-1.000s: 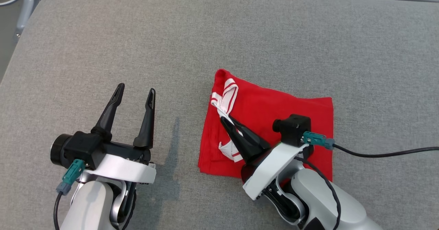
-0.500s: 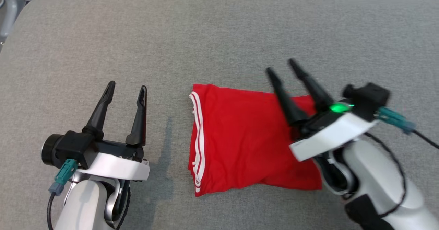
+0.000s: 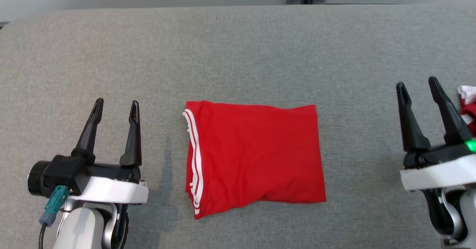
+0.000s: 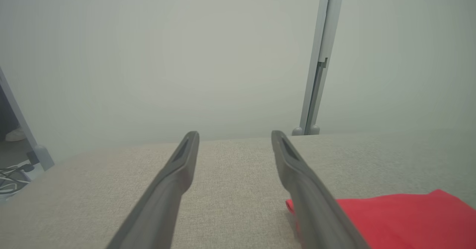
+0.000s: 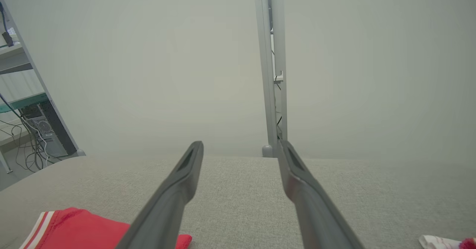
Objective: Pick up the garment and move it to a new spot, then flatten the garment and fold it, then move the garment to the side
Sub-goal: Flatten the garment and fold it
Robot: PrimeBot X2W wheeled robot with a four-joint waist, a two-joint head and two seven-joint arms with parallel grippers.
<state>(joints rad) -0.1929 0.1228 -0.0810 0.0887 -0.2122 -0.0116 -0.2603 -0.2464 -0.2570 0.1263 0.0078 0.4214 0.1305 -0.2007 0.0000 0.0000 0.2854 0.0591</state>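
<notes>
**A:** Where is the garment?

**B:** The red garment (image 3: 254, 156) lies on the grey tabletop (image 3: 238, 48), folded into a rough rectangle. It is flat on the whole (its near edge runs a little uneven, dipping at the left corner). White stripes (image 3: 194, 156) run down its left edge.

**A:** Is either tool touching it?

**B:** No. The left tool (image 3: 117, 102) sits to the left of the garment, clear of the striped edge. Its two dark fingers are spread wide apart and point away from the robot, and there is nothing between them. In the left wrist view a corner of the red cloth shows just past the right-hand finger, lower than the fingertips.

**A:** And the other one?

**B:** The right tool (image 3: 417, 83) is well to the right of the garment, farther from it than the left tool is. Its fingers are spread just as wide and it holds nothing (a small green light glows at its base). In the right wrist view the garment's striped corner shows at the lower left, beside the left-hand finger.

**A:** Is anything else on the tabletop?

**B:** There is a scrap of red and white cloth (image 3: 468, 100) to the right of the garment, beyond the right tool. Too little of it shows to say what it is.
</notes>
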